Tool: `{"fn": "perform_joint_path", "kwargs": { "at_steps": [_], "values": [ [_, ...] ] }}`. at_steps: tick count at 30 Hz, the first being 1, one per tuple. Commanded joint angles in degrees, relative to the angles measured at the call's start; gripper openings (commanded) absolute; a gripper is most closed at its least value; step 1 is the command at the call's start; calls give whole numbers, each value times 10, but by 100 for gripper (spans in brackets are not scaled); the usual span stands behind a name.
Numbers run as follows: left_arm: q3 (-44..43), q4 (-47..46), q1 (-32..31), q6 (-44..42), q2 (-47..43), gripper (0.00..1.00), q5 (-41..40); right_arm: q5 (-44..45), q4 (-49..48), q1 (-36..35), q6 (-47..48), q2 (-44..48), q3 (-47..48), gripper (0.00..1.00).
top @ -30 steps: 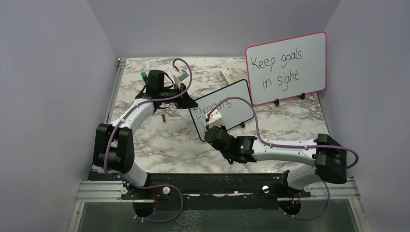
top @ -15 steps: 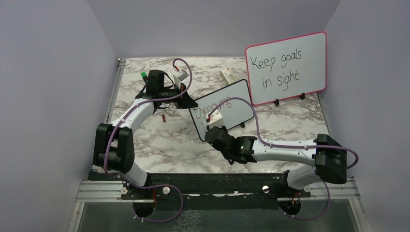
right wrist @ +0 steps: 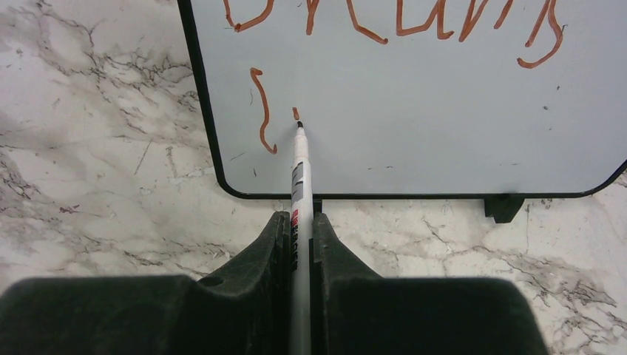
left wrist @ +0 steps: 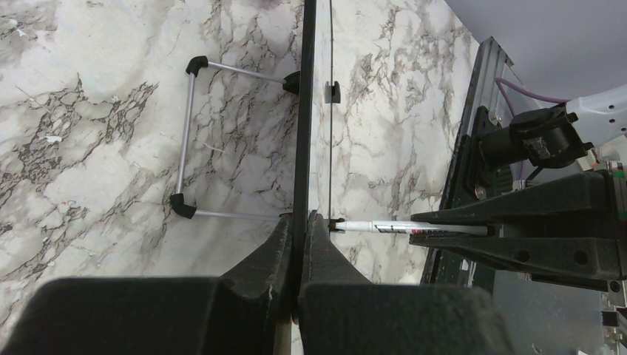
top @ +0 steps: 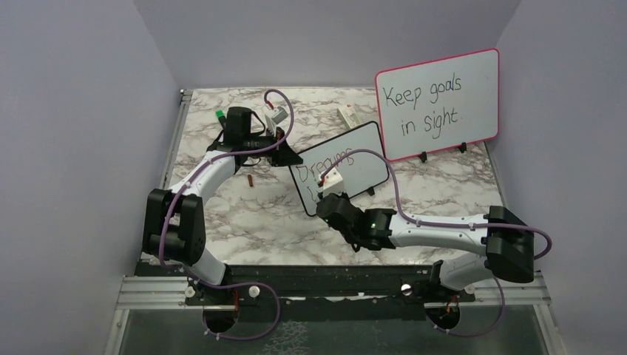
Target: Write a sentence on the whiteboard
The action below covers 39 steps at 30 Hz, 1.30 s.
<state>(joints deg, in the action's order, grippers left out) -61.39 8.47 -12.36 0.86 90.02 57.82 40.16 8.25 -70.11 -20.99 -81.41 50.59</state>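
The black-framed whiteboard [top: 364,159] stands tilted at mid table. My left gripper [top: 285,157] is shut on its left edge; in the left wrist view [left wrist: 299,222] the frame [left wrist: 304,111] shows edge-on between the fingers. My right gripper [top: 326,197] is shut on a white marker [right wrist: 299,177], in front of the board's lower left corner. The marker tip touches the board [right wrist: 414,111] just below a small red dot [right wrist: 296,113]. The red sentence reads "Dreams" [right wrist: 399,18] on top, with one stroke [right wrist: 260,111] below. The marker also shows in the left wrist view [left wrist: 414,228].
A larger pink-framed board [top: 440,103] with black writing stands at the back right. A small dark red cap [top: 251,180] lies left of the whiteboard. A white block [top: 346,115] lies at the back. The whiteboard's wire stand [left wrist: 185,133] rests behind it.
My right arm has shifted slightly to the right along the board's lower line with the marker. The left arm and the board have not moved.
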Motion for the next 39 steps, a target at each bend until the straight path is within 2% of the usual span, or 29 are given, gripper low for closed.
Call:
{"fn": "perform_joint_path", "kwargs": {
  "at_steps": [1, 39],
  "values": [
    [29, 71, -20, -40, 44, 0, -111, -12, 3, 2, -8, 8, -3, 1],
    [29, 71, -20, -39, 44, 0, -110, -30, 59, 2, -17, -30, 30, 1]
  ]
}}
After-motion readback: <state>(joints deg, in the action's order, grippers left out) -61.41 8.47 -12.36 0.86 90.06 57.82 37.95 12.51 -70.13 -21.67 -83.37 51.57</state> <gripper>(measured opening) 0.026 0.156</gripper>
